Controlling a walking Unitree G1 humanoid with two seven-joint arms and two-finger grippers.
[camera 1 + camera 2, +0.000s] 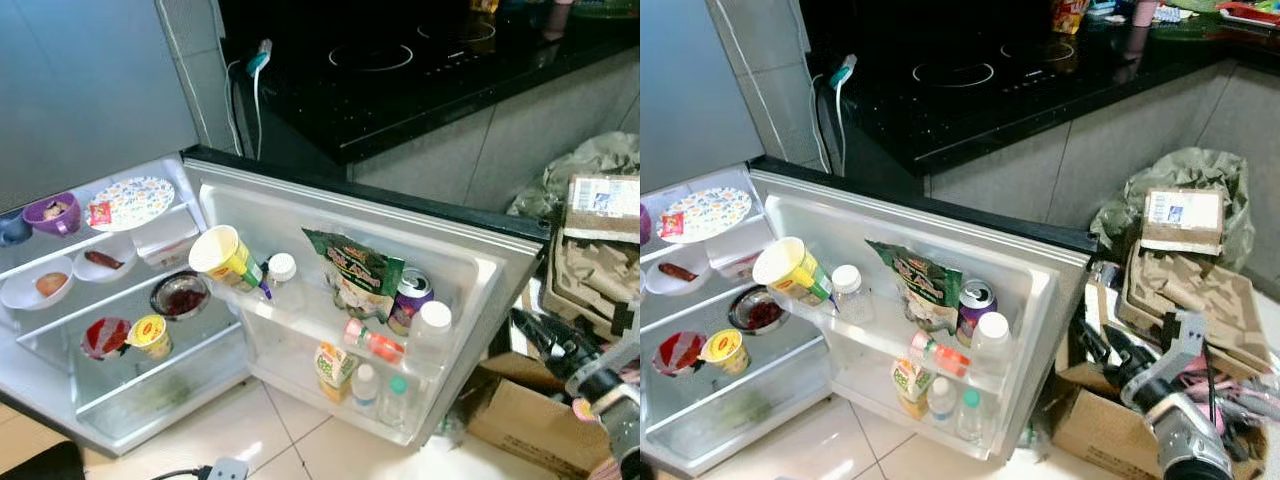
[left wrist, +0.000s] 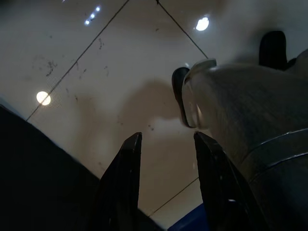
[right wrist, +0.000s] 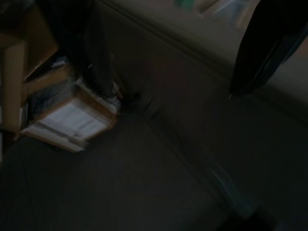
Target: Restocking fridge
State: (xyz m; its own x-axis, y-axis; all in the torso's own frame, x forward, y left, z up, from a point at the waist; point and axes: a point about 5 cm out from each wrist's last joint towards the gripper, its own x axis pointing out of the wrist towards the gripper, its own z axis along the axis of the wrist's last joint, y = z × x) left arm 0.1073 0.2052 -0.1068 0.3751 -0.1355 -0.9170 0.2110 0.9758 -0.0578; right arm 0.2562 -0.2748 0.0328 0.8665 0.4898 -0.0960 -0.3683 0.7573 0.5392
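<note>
Beside the open fridge door [image 1: 1040, 300], low at its outer edge, the right gripper [image 1: 1110, 352] hangs with its two black fingers [image 1: 1128, 352] spread apart and nothing between them. I judge it empty because it is between loads: it sits over the cardboard box [image 1: 1110, 425] on the floor, which looks like the place supplies would be drawn from. Its wrist view is dark and blurred; a box with a pale label [image 3: 67, 120] can just be made out below the fingers.

Just inward from that gripper, the door's shelves already carry stock. Nearest are a white-capped clear bottle [image 1: 990, 335] and a purple can [image 1: 975, 303], upright against the rail, which keeps them from tipping when the door swings. Next along come a green snack bag [image 1: 925, 285], a small white-capped jar [image 1: 847, 285] and a yellow cup [image 1: 790, 268] lying tilted in the bin. Below, a juice carton [image 1: 908, 383] and two small bottles [image 1: 955, 405] stand in the lower bin, with a red-capped bottle [image 1: 940, 355] lying on its side above them.

Farther off, inside the fridge, the shelves hold a patterned plate [image 1: 130, 203], a purple cup [image 1: 52, 213], white bowls [image 1: 70, 275] and a steel bowl [image 1: 180, 297].

The left gripper [image 2: 163, 183] hangs idle over the tiled floor [image 2: 96, 72], fingers parted, holding nothing.
</note>
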